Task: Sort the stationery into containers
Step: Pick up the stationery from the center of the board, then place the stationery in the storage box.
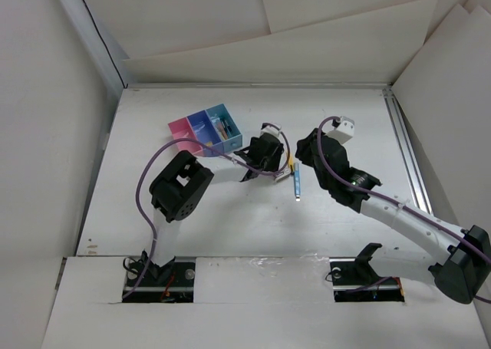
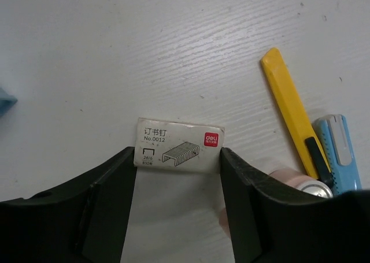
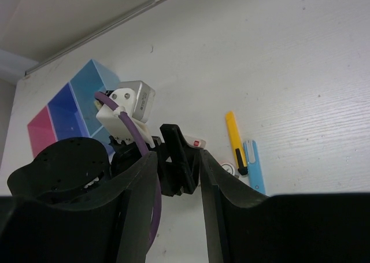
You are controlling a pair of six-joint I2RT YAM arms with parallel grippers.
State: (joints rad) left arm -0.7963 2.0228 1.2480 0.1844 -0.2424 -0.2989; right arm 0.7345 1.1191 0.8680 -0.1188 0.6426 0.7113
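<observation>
My left gripper (image 2: 176, 154) is shut on a small white staple box (image 2: 179, 143) with a red logo, held across its ends at the fingertips, just over the table. It sits right of the joined containers: pink (image 1: 182, 128), dark blue (image 1: 201, 123) and light blue (image 1: 228, 138), the last holding some stationery. A yellow cutter (image 2: 292, 110), a light blue pen-like piece (image 2: 341, 150) and a pinkish cylinder lie right of the box. My right gripper (image 3: 177, 155) is open and empty, raised to the right of the left one.
The yellow cutter (image 1: 291, 165) and blue piece (image 1: 297, 184) lie between the two grippers in the top view. A metal rail (image 1: 406, 157) runs along the table's right side. White walls stand at the back and sides.
</observation>
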